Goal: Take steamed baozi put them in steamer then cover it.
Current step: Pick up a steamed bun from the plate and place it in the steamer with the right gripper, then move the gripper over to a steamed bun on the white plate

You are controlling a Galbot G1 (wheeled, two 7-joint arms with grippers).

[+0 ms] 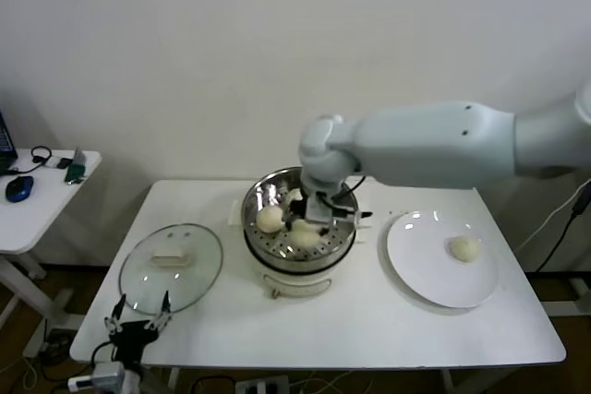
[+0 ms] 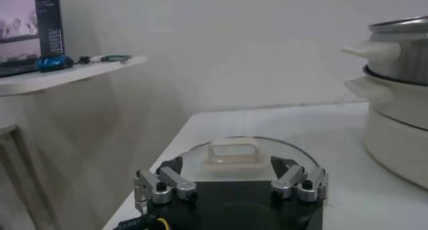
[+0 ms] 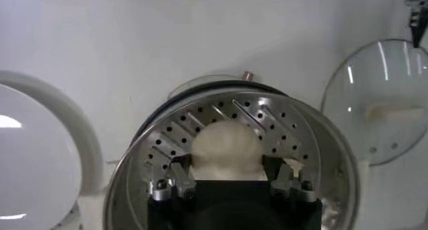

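Observation:
The steamer (image 1: 253,200) stands mid-table, a shiny steel pot on a white base. My right gripper (image 1: 310,213) reaches down into it. In the right wrist view its fingers (image 3: 179,174) press both sides of a cream-white baozi (image 3: 226,148) just over the perforated tray (image 3: 267,121). Two more baozi (image 1: 269,219) (image 1: 305,238) lie on the tray beside it. One baozi (image 1: 464,248) remains on the white plate (image 1: 420,269) at the right. The glass cover (image 1: 172,269) lies flat at the left, handle up. My left gripper (image 1: 138,322) waits open at the table's front left edge, just short of the cover (image 2: 267,148).
A side table (image 1: 42,200) with a blue mouse and cables stands at the far left. The steamer's side handles (image 2: 371,49) stick out toward the cover and the plate. Bare tabletop lies in front of the steamer and between it and the plate.

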